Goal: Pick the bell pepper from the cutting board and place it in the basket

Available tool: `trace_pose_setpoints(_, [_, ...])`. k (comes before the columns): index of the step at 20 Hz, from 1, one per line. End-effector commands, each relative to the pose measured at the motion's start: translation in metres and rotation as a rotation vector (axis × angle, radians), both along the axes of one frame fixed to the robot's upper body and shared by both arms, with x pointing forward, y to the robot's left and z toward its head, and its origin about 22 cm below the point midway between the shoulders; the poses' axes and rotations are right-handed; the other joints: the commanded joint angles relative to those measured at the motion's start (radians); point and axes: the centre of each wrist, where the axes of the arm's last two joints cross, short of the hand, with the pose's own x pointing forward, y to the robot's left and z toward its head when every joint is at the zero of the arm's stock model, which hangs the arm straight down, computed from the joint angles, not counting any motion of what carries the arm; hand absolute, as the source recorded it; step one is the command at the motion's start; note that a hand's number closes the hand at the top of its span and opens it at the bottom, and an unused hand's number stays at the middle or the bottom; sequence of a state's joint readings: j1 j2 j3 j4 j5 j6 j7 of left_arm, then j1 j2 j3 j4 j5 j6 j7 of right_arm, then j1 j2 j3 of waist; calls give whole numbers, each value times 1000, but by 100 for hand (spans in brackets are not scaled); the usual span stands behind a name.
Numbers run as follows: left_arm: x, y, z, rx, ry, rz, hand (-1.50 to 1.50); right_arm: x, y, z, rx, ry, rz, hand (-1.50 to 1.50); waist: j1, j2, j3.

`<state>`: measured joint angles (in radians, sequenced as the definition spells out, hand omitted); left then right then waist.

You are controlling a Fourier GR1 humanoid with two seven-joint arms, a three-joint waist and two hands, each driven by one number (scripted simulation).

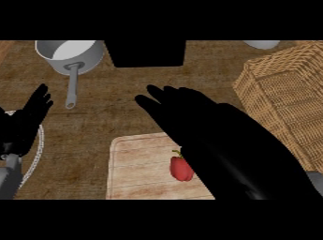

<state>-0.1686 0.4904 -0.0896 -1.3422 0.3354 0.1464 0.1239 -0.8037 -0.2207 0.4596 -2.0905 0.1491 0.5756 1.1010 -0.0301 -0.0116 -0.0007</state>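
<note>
You get single head view only, looking steeply down on counter [108, 126]. Forearms enter from lower edge. Right hand [212, 136] sits close under lens, filling much of frame. No second view to compare.

A grey pot [69, 52] sits at the far left of my brown worktop [101, 122], its long handle pointing toward me. A black box [149, 52] stands just right of it. A grey bowl [262, 44] peeks in at the top edge, right of centre.
</note>
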Motion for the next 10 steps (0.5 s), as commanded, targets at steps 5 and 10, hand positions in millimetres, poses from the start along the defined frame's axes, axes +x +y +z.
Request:
trace_pose_setpoints(5, [-4, 2, 14, 1, -13, -45, 0, -32, -26, -38, -65, 50, -113, -150, 28, 8, 1])
trace_pose_setpoints(10, [5, -13, -3, 3, -12, -21, 0, -48, -27, -76, -3, -20, -129, -150, 25, 12, 1])
